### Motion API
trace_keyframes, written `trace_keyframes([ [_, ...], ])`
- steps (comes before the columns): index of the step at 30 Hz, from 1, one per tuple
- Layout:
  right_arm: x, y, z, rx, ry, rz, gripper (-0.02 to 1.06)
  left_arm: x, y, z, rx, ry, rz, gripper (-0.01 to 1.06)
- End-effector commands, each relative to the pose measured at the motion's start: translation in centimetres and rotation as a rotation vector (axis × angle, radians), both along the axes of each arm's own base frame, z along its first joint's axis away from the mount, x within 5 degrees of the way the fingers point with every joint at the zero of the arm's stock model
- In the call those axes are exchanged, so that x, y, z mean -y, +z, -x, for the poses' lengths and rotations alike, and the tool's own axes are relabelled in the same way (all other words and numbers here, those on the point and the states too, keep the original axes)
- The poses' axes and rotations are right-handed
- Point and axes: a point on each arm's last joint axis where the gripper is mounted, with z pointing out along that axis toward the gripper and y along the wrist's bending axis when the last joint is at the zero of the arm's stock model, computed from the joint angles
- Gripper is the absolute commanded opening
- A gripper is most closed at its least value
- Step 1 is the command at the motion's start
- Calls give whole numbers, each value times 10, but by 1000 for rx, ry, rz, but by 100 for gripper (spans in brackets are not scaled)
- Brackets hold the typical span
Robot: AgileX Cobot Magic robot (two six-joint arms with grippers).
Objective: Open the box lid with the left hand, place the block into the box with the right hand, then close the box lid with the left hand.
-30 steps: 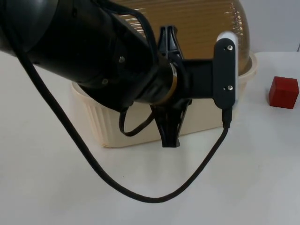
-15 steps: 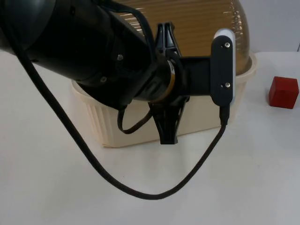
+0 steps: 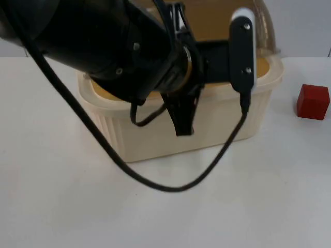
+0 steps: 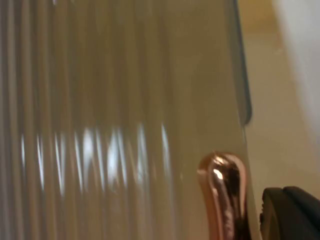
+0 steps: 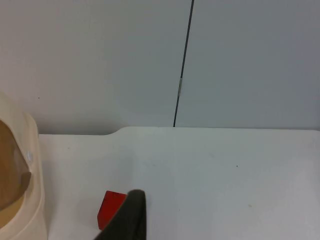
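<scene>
Red block (image 3: 313, 102) on table well right of cream box (image 3: 155, 134), left gripper (image 3: 181, 111) over box, finger state unclear, right arm waits.

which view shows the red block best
The top view: the whole red block sits on the white table, apart from the cream box. The right wrist view has it partly behind a black fingertip. The left wrist view has the ribbed lid instead.

A white table top (image 3: 62, 206) runs back to a grey partition wall (image 5: 100, 60) — a dark vertical seam (image 5: 183, 65) splits it.
</scene>
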Motion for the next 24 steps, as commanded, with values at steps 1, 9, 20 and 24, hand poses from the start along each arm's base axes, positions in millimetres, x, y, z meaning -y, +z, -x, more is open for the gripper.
trace_keyframes([
  [1, 1, 4, 2, 12, -3, 9, 105, -2, 5, -3, 25, 31, 3, 0],
  [9, 1, 4, 2, 12, -3, 9, 105, -7, 6, -7, 44, 65, -5, 0],
  [20, 1, 3, 2, 11, -4, 8, 105, -15, 14, -18, 94, 112, -31, 0],
  [24, 1, 3, 2, 11, -4, 8, 105, -11, 29, -25, 146, 138, -2, 0],
])
